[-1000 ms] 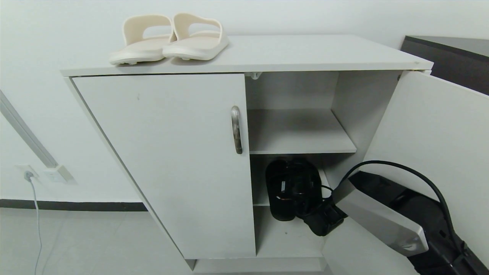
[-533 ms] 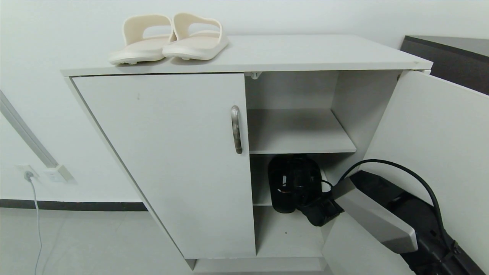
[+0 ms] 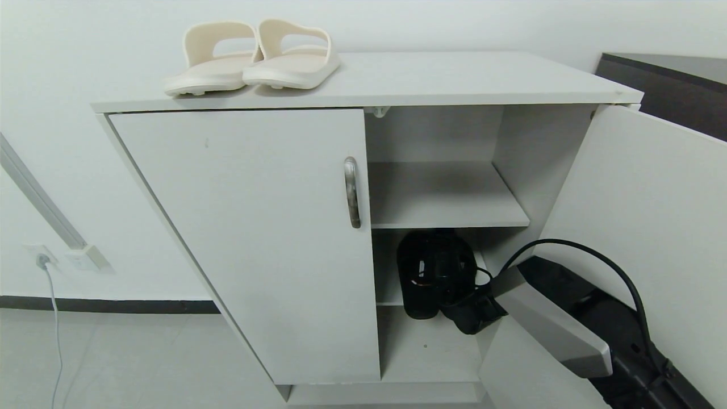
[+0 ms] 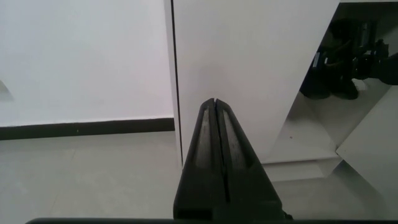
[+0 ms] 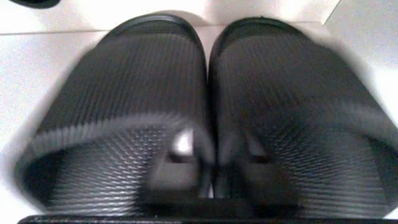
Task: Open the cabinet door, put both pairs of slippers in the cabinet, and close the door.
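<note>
White cabinet against a plain white wall, grey tile floor, dark baseboard, and a wall outlet with a cable plugged in. The right door is swung open and the left door is shut. The black slippers sit on the lower shelf, heels poking past its front edge, with the right gripper opening to release them where they meet. The cream slippers are up top by the front-left corner. The left gripper has its fingers pressed together, low in front of the left door.
</note>
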### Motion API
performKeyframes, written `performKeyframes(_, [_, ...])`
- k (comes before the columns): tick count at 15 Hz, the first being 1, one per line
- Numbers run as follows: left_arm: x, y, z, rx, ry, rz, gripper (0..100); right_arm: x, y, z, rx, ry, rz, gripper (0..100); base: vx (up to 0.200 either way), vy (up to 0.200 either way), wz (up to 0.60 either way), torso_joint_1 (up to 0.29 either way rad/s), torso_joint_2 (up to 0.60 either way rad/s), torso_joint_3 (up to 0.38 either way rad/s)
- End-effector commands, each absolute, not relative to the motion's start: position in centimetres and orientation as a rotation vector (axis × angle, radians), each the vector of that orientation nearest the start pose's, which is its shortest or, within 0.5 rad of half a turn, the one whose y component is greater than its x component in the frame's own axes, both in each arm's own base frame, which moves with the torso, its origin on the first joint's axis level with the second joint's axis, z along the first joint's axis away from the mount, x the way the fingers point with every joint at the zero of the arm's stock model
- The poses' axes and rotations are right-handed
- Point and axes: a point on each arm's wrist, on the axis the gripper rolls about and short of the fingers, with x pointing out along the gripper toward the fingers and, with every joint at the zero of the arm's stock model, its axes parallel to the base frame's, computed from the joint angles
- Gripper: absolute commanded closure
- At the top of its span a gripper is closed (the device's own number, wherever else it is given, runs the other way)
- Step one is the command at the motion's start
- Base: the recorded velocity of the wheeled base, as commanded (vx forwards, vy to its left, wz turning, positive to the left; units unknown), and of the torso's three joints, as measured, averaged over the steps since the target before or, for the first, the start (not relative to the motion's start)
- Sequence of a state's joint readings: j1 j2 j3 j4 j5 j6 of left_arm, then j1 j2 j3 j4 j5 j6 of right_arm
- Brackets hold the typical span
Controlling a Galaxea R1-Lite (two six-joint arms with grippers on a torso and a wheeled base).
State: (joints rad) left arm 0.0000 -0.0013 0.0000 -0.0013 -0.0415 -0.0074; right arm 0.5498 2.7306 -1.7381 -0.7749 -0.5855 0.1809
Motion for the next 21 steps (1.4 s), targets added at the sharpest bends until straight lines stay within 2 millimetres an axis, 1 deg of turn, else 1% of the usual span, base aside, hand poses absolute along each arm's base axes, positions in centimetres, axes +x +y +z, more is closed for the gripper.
performKeyframes(1, [-2.3,-0.1,7.6,-0.008,-0.001,-0.041,100,45.5,26.8,-1.1,0.054,0.191,-0.049,0,0.000,0.000,0.00,0.000,0.00,0.000])
performKeyframes(2, [-2.3,-0.1,7.6,-0.008,-0.001,-0.041,100,45.2,26.7,-1.3,0.046,0.204,-0.051,0,0.000,0.000,0.00,0.000,0.00,0.000])
performKeyframes(5, [-2.3,-0.1,7.6,-0.008,-0.001,-0.041,100,44.2,26.5,-0.6,0.052,0.191,-0.043,0,0.000,0.000,0.00,0.000,0.00,0.000])
performKeyframes(7, [-2.3,-0.1,7.6,-0.006,-0.001,-0.044,100,42.7,26.4,0.1,0.055,0.182,-0.033,0,0.000,0.000,0.00,0.000,0.00,0.000])
performKeyframes(8, [-2.3,-0.1,7.6,-0.005,-0.001,-0.043,100,41.8,26.3,0.5,0.056,0.179,-0.024,0,0.000,0.000,0.00,0.000,0.00,0.000])
performKeyframes(10, [-2.3,-0.1,7.6,-0.006,-0.001,-0.043,100,39.2,26.2,1.4,0.057,0.175,0.004,0,0.000,0.000,0.00,0.000,0.00,0.000])
performKeyframes(12, [-2.3,-0.1,7.6,-0.005,-0.001,-0.044,100,35.8,25.8,2.3,0.055,0.176,0.038,0,0.000,0.000,0.00,0.000,0.00,0.000])
performKeyframes(13, [-2.3,-0.1,7.6,-0.005,-0.001,-0.043,100,35.0,25.7,2.5,0.053,0.174,0.047,0,0.000,0.000,0.00,0.000,0.00,0.000])
performKeyframes(14, [-2.3,-0.1,7.6,-0.006,-0.001,-0.043,100,33.0,25.2,2.8,0.051,0.175,0.066,0,0.000,0.000,0.00,0.000,0.00,0.000])
performKeyframes(15, [-2.3,-0.1,7.6,-0.006,-0.001,-0.043,100,31.5,24.8,3.1,0.047,0.181,0.077,0,0.000,0.000,0.00,0.000,0.00,0.000])
performKeyframes(17, [-2.3,-0.1,7.6,-0.006,-0.001,-0.043,100,29.5,24.1,3.4,0.040,0.187,0.097,0,0.000,0.000,0.00,0.000,0.00,0.000])
performKeyframes(18, [-2.3,-0.1,7.6,-0.006,-0.001,-0.044,100,28.1,23.4,3.6,0.030,0.190,0.108,0,0.000,0.000,0.00,0.000,0.00,0.000])
performKeyframes(21, [-2.3,-0.1,7.6,-0.006,-0.001,-0.043,100,27.7,23.4,4.0,0.020,0.180,0.119,0,0.000,0.000,0.00,0.000,0.00,0.000])
